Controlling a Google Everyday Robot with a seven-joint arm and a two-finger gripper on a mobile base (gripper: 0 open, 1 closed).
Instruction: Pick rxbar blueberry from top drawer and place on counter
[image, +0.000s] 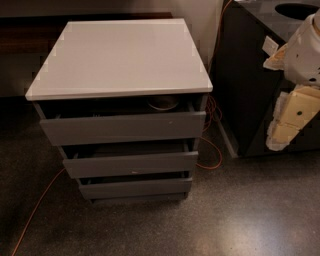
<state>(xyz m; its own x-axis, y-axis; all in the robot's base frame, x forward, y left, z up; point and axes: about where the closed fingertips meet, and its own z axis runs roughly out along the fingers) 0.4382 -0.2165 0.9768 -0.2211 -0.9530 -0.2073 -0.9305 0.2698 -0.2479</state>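
The approach is judged to be in hand. Under the glossy white bench, the top drawer stands slightly open, a bowl glimpsed inside. The rxbar blueberry is not seen. Well right, by the black cabinet, the gripper is held, and it is fully open. A reach into the drawer is called for.

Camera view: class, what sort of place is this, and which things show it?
Probably an office or lab workroom: a grey drawer cabinet with a white counter, an orange cable trailing over the speckled floor, and a black cabinet with a round hole. The gripper hangs at the right edge, before it.
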